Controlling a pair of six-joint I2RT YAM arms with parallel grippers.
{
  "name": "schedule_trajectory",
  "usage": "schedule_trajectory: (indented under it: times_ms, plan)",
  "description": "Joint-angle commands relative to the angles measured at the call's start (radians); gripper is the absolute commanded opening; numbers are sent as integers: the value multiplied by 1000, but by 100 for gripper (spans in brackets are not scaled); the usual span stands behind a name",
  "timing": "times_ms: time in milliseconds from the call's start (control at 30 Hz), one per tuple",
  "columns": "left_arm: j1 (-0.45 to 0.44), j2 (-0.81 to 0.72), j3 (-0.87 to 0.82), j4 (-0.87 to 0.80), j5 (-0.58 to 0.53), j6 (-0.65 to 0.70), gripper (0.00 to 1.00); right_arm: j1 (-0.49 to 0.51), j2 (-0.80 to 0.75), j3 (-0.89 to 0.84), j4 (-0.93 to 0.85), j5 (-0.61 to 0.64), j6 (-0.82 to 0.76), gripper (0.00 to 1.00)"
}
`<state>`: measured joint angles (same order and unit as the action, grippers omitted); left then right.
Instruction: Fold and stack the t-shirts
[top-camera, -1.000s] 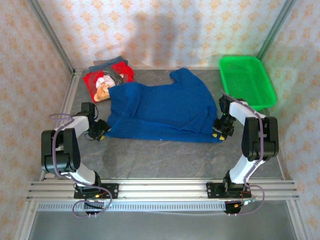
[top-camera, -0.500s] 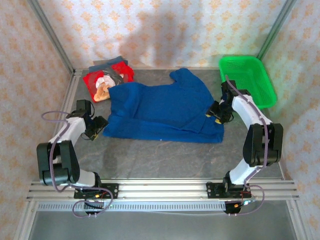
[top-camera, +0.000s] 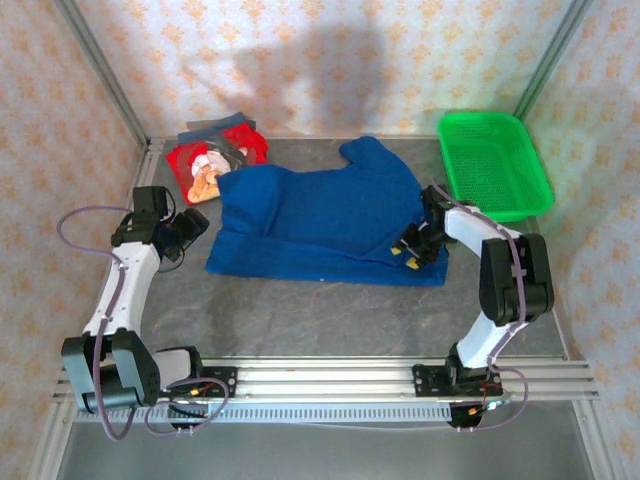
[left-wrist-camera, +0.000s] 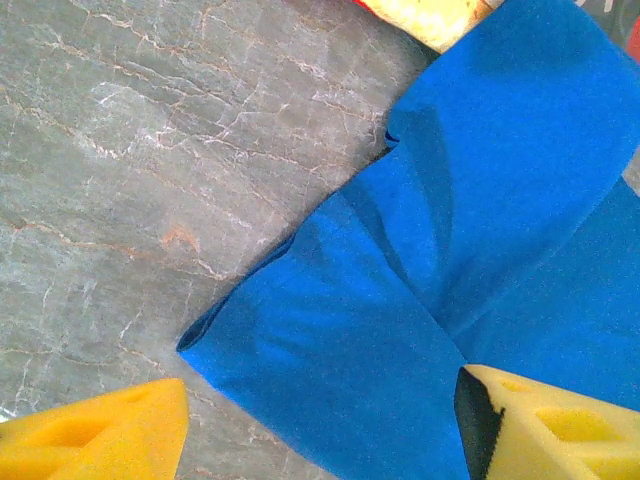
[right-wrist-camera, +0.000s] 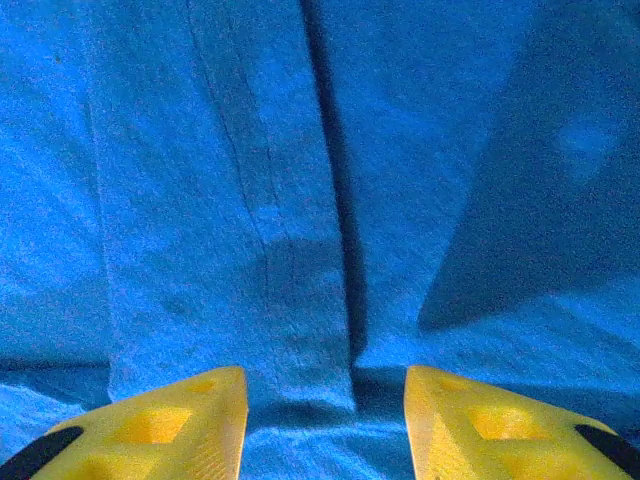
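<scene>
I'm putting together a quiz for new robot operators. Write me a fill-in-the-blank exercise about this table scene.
1. The spread-out t-shirt in mid-table is ___ in colour.
2. The red t-shirt lies near the table's far ___ corner.
3. The mesh basket is ___ in colour.
4. The hand over the spread-out t-shirt belongs to the ___ arm.

Missing words: blue; left; green; right.
</scene>
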<state>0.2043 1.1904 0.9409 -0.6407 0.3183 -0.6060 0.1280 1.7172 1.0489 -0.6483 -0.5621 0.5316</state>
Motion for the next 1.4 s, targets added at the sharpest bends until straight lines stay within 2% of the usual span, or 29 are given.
schedule_trajectory:
  times_ms: [0, 100, 333, 433, 533, 667, 833, 1033, 1367]
  plan:
    - [-7, -40, 1, -48, 3, 32, 72, 10, 46, 5, 68, -12, 39, 44]
    - [-6, -55, -3, -57, -5, 34, 72, 20, 80, 28, 82, -18, 44, 41]
    - [-6, -67, -14, -71, -21, 39, 72, 22, 113, 72, 91, -11, 57, 14]
    - [-7, -71, -20, -73, -26, 44, 72, 22, 121, 118, 42, -12, 34, 9]
    - [-6, -72, -27, -76, -26, 52, 72, 22, 127, 157, -23, -3, -4, 10]
    - [-5, -74, -45, -73, -25, 53, 72, 20, 126, 169, -101, 31, -45, 22]
    - [-5, -76, -63, -71, -27, 54, 72, -3, 93, 131, -115, 81, -45, 31]
    - [-5, -78, -69, -70, -20, 60, 72, -5, 21, 114, -44, 38, -8, 35]
    - [-5, -77, -82, -62, -19, 55, 72, 22, 42, 95, -48, -3, 19, 36]
